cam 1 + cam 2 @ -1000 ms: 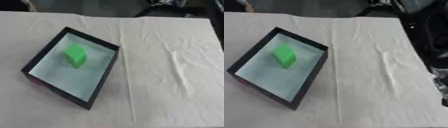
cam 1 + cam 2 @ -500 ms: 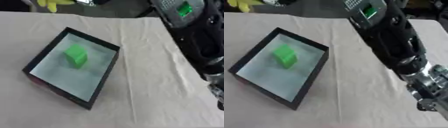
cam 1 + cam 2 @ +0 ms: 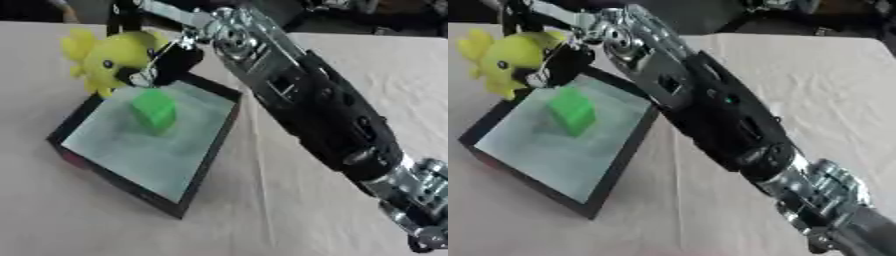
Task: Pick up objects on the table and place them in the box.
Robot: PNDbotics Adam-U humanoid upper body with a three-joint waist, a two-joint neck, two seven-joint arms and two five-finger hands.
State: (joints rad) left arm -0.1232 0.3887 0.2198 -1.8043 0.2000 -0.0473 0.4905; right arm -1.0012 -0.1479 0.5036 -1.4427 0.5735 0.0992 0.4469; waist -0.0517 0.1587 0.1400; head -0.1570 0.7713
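1. The counter (image 3: pixel 367 65) is covered with a pale, creased cloth, and the black box sits on it.
2. The right arm (image 3: pixel 306 105) reaches in from the lower right and stretches diagonally past the box's right wall to its far corner.
3. The black box (image 3: pixel 208 160), with a pale floor, lies askew, one corner pointing toward the camera.
4. The right hand (image 3: pixel 171 62) is above the box's far corner, its fingers (image 3: pixel 140 76) curled and pinching the yellow plush toy.
5. The yellow plush toy (image 3: pixel 109 62) hangs over the box's far left rim, held off the counter.
6. The green block (image 3: pixel 154 110) rests on the box's floor, near its far corner, just below the toy.
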